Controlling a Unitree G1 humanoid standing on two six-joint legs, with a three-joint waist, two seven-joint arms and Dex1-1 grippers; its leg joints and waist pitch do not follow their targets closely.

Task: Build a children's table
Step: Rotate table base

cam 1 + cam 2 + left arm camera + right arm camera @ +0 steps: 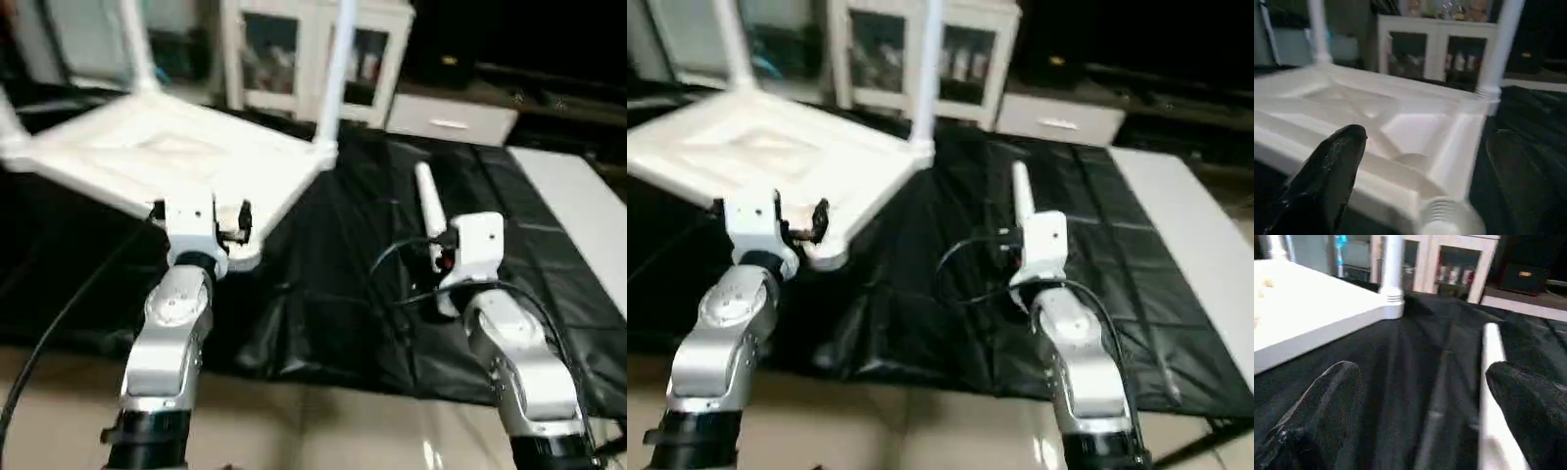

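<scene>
While both my grippers point(1415, 181) point(1425, 406) stand open, black sheeting point(392, 294) covers the work table beneath the upturned table top point(167, 157). Behind stands a white glass-doored cabinet point(304, 54).

Tabletop point(157, 157) lies upside down on the sheet point(333, 294), off to my left, with legs point(333, 78) sticking up from its far corners. One loose leg point(428, 201) lies on the sheet to the right, just ahead of my right gripper point(1420, 401). Cabinet point(304, 54) stands behind. My left gripper point(1415, 171) sits at the top's near empty corner socket point(1444, 218).
</scene>
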